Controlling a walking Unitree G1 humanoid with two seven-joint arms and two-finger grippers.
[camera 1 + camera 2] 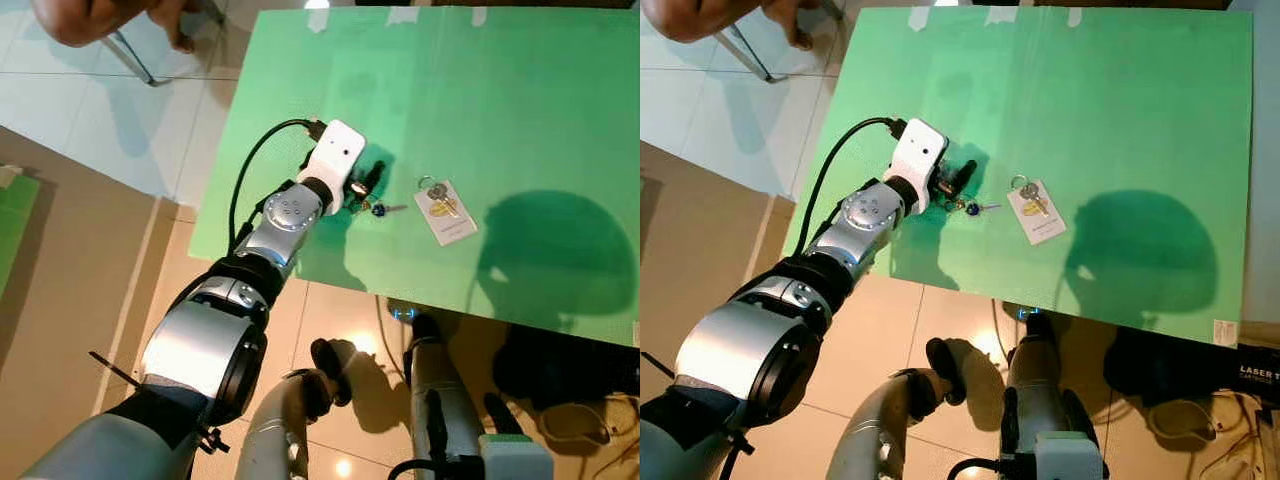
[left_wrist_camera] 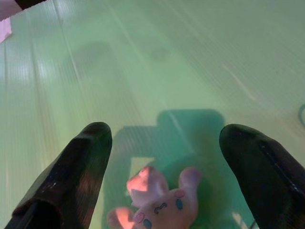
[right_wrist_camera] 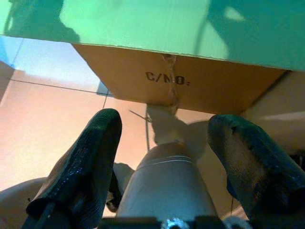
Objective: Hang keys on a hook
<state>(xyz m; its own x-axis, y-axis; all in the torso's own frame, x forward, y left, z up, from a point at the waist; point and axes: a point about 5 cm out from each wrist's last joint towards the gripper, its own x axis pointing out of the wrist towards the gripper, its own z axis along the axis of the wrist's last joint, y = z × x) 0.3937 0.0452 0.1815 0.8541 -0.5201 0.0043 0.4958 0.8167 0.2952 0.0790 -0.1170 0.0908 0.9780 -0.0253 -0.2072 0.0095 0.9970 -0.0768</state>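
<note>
A small bunch of keys with a pink bunny charm (image 2: 159, 207) lies on the green tabletop (image 1: 500, 120); a second key set with a white tag (image 1: 445, 212) lies nearby. The left gripper (image 2: 164, 167) hovers over the charm, fingers spread wide, touching nothing. This looks like the pickup step: lower, then close. The right gripper (image 3: 164, 157) hangs idle, open, below the table.

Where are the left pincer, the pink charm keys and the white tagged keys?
left pincer (image 1: 366, 186), left eye view, between its fingertips.
pink charm keys (image 2: 159, 206), left wrist view, on the charm's face.
white tagged keys (image 1: 449, 220), left eye view, on the tag's middle.
</note>
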